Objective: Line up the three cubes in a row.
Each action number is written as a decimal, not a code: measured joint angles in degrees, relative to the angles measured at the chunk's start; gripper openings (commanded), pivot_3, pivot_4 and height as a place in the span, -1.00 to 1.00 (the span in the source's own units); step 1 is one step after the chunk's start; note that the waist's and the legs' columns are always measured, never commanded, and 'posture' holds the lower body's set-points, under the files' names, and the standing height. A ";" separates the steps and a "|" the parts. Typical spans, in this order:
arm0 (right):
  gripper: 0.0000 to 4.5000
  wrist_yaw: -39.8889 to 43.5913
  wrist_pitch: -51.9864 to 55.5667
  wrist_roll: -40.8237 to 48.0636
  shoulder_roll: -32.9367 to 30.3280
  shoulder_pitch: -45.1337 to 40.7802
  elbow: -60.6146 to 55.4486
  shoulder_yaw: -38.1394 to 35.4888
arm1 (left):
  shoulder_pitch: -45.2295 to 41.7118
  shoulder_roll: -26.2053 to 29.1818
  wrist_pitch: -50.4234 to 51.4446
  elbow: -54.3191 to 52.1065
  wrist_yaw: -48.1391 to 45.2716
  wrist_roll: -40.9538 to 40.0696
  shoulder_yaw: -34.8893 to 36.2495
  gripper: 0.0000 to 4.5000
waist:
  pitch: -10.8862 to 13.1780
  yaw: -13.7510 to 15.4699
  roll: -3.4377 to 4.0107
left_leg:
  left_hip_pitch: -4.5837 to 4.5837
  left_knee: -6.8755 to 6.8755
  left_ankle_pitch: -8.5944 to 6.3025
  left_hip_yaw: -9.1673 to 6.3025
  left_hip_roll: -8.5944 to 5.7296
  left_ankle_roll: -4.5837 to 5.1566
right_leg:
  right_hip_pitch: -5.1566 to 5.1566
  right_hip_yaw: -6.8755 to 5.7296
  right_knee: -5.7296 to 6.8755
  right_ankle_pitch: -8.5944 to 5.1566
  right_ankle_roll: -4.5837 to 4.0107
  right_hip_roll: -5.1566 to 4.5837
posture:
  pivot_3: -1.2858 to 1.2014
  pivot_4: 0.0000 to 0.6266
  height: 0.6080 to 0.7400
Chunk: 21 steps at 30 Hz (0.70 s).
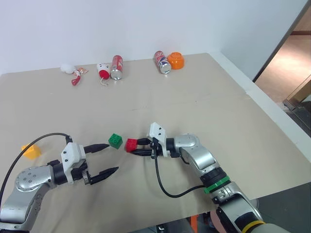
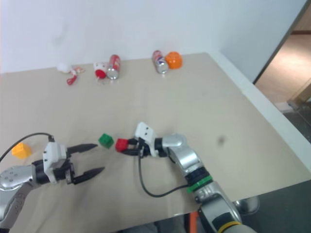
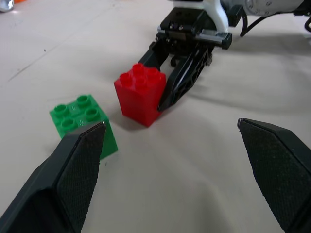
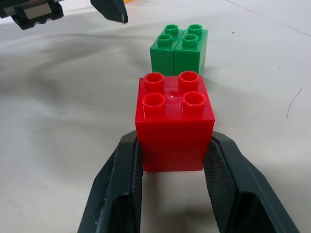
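Two cubes sit close together mid-table: the red cube [image 4: 174,116] is clamped in the right tool [image 4: 172,167], the green cube [image 4: 179,47] just beyond it. The yellow-orange cube [image 1: 31,151] lies well apart. The left tool [image 1: 110,158] is spread wide, so the green cube may be nudged askew.

Three cubes [image 1: 115,141], two soda cans [image 1: 116,67], one orange cup [image 1: 176,60]

two cubes [image 1: 115,141] adjacent mid-table [image 1: 204,102], third [image 1: 31,151] far left
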 measured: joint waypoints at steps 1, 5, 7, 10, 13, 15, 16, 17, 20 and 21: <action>-0.47 -0.27 -0.01 0.10 -0.53 -0.27 0.26 -0.56 | -0.06 0.00 -0.23 0.10 -0.22 0.00 -0.05 1.00 | 0.00 0.00 0.00 | -0.02 0.01 0.00 0.00 -0.01 0.00 | 0.00 0.02 0.00 0.00 0.00 0.00 | 0.03 -0.52 1.00; -0.47 -0.30 0.58 1.17 -5.37 -1.18 0.84 -4.92 | -0.59 -0.03 -0.94 0.20 -1.51 -0.01 -0.83 1.00 | 0.01 0.09 0.01 | -0.08 0.02 0.00 0.01 -0.08 0.00 | 0.00 0.08 -0.02 -0.01 0.00 -0.04 | 0.03 -0.52 1.00; -0.47 1.88 1.30 2.71 -9.59 -0.84 0.00 -7.15 | -2.16 -0.71 -1.02 0.42 -2.21 -0.01 -2.25 1.00 | 0.03 0.24 0.04 | -0.11 0.02 -0.01 0.02 -0.09 -0.01 | 0.01 0.09 -0.06 -0.02 0.02 -0.05 | 0.03 -0.52 1.00; -0.47 5.97 2.43 4.83 -15.95 1.46 -3.33 -9.26 | -4.54 -1.29 -1.08 1.07 -3.12 -0.05 -3.76 1.00 | 0.03 0.21 0.05 | -0.10 0.00 -0.04 0.02 -0.08 -0.01 | 0.01 0.11 -0.07 0.02 0.16 -0.02 | 0.03 -0.52 1.00; -0.47 11.30 4.36 7.16 -22.30 5.59 -7.73 -9.41 | -6.53 -1.31 -1.05 1.84 -4.86 -0.19 -4.79 1.00 | 0.06 0.09 0.08 | -0.04 -0.07 -0.07 0.02 -0.07 0.05 | 0.01 0.15 -0.07 0.02 0.23 0.03 | 0.03 -0.52 1.00; -0.47 14.18 5.72 8.81 -25.61 7.60 -10.27 -9.61 | -7.69 -1.31 -0.98 3.01 -6.09 -0.21 -5.50 1.00 | 0.06 -0.15 0.09 | -0.09 -0.08 -0.10 0.06 -0.07 0.10 | 0.02 0.21 -0.05 0.01 0.23 0.08 | 0.03 -0.52 1.00; -0.47 14.95 6.04 9.04 -26.30 7.93 -10.99 -9.61 | -8.13 -1.31 -0.97 3.22 -6.58 -0.22 -5.75 1.00 | 0.06 -0.22 0.09 | -0.08 -0.08 -0.10 0.06 -0.06 0.10 | 0.02 0.21 -0.05 0.02 0.24 0.09 | 0.03 -0.52 1.00; -0.47 15.75 6.07 9.24 -27.03 8.29 -11.67 -9.62 | -8.99 -1.31 -0.95 3.81 -7.21 -0.23 -6.26 1.00 | 0.06 -0.27 0.09 | -0.05 -0.06 -0.10 0.05 -0.06 0.10 | 0.04 0.21 -0.05 0.02 0.23 0.12 | 0.03 -0.52 1.00; -0.47 15.89 4.83 8.86 -27.06 8.55 -11.68 -9.34 | -10.19 -1.30 -0.82 5.20 -8.57 -0.47 -6.40 1.00 | 0.06 -0.28 0.09 | 0.02 -0.02 -0.09 0.05 -0.06 0.10 | 0.03 0.23 -0.04 -0.03 0.14 0.12 | 0.03 -0.52 1.00; -0.47 15.74 3.73 8.46 -26.73 8.31 -11.08 -9.12 | -10.50 -1.29 -0.73 5.60 -9.08 -0.69 -6.41 1.00 | 0.06 -0.28 0.09 | 0.03 0.02 -0.08 0.05 -0.06 0.09 | 0.03 0.23 -0.04 -0.02 0.15 0.12 | 0.03 -0.52 1.00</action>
